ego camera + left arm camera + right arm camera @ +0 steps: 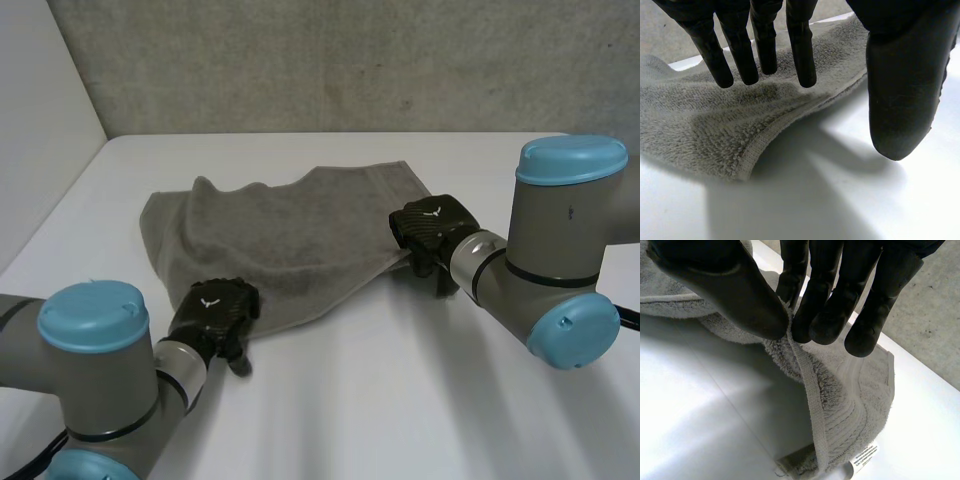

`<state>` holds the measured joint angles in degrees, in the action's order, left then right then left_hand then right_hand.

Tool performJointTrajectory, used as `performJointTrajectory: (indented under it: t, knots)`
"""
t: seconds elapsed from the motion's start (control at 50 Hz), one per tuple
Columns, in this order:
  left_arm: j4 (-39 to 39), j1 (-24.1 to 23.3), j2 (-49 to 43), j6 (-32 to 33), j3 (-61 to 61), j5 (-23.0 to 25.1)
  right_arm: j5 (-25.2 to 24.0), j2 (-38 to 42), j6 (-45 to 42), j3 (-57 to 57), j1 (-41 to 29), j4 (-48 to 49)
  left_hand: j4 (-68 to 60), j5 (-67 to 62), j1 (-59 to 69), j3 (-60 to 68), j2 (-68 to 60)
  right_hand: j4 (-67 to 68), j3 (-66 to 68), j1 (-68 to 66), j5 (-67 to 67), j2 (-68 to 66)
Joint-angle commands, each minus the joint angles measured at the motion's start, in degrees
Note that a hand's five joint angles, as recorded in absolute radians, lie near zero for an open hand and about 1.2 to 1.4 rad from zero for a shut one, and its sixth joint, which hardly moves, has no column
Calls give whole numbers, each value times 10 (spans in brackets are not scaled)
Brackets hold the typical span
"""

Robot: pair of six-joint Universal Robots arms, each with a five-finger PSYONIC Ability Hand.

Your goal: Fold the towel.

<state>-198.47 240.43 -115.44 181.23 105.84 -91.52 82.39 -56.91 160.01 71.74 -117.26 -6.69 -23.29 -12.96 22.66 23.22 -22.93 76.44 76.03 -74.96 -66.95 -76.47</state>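
A grey towel (290,230) lies rumpled and partly doubled over on the white table (400,400). My left hand (212,310) is at the towel's near edge, close to its near left corner. In the left wrist view that hand (800,45) hovers open, its straight fingers over the towel (700,130) hem and its thumb over bare table. My right hand (432,228) is at the towel's right edge. In the right wrist view this hand (740,285) pinches the hem between thumb and fingers, and the towel (845,405) hangs lifted below it, showing a white label (865,457).
A grey textured wall (350,60) runs along the table's far edge. A pale wall (40,130) borders the table's left side. Bare table lies in front of the towel between my two arms.
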Motion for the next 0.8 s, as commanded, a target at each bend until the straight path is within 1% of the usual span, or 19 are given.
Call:
performJointTrajectory:
  t: [0.02,0.22,0.66,0.78,0.8]
  knots:
    - [-28,1,-14,5,-10,-21,-1,0,-2,2,0,0,-14,-17,20,15,-18,36,40,-50,-30,-35]
    - [-31,3,-18,7,-11,-22,-1,2,-4,5,-1,0,-22,-26,29,23,-26,36,40,-50,-30,-35]
    - [-32,24,-24,22,-11,-23,1,0,-3,5,5,3,-51,-54,57,52,-55,36,40,-50,-30,-35]
    - [-32,43,-22,32,-9,-24,1,-6,0,3,8,4,-93,-96,99,94,-97,36,40,-50,-30,-35]
    - [-32,50,-21,33,-8,-24,1,-8,0,3,9,4,-118,-121,124,119,-122,36,40,-50,-30,-35]
